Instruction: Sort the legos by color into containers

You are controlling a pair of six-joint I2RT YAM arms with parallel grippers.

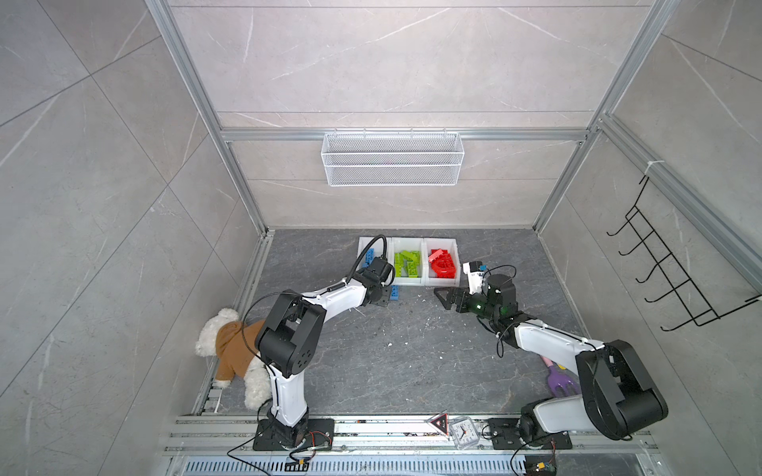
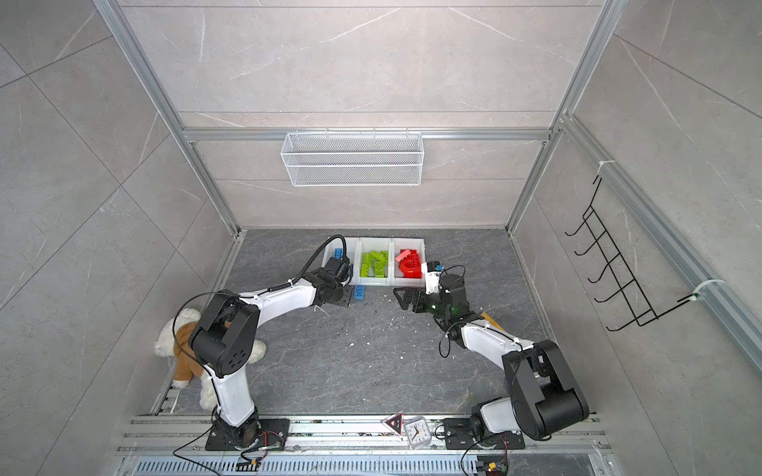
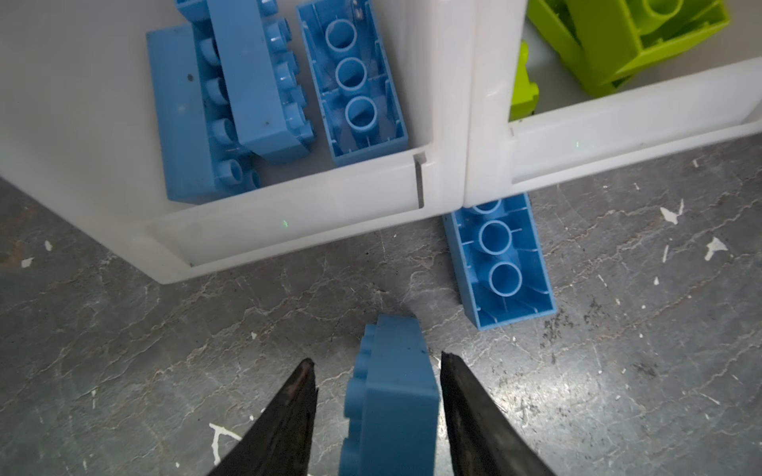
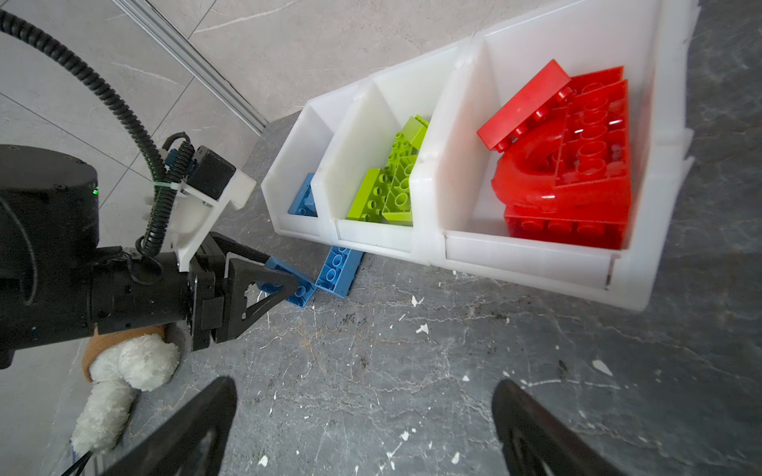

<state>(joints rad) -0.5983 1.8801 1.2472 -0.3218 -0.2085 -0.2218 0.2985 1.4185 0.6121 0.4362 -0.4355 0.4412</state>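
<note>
Three white bins stand in a row at the back of the floor: the blue bin (image 3: pixel 288 214) holds several blue legos (image 3: pixel 247 90), the green bin (image 1: pixel 408 282) green legos (image 1: pixel 408 263), and the red bin (image 1: pixel 444 282) red legos (image 4: pixel 577 165). My left gripper (image 3: pixel 377 358) straddles a blue brick (image 3: pixel 391 404) lying on its side on the floor. One finger is at its flat side, and a gap shows on the studded side. A second blue brick (image 3: pixel 501 268) lies studs down, partly under the bins' front lip. My right gripper (image 4: pixel 363 385) stands open over bare floor in front of the red bin.
A plush bear (image 1: pixel 231 354) lies at the left wall behind the left arm. A purple toy rake (image 1: pixel 558 381) lies under the right arm. A clock (image 1: pixel 464 432) and a small triangle (image 1: pixel 439 422) sit on the front rail. A wire basket (image 1: pixel 391 158) hangs on the back wall.
</note>
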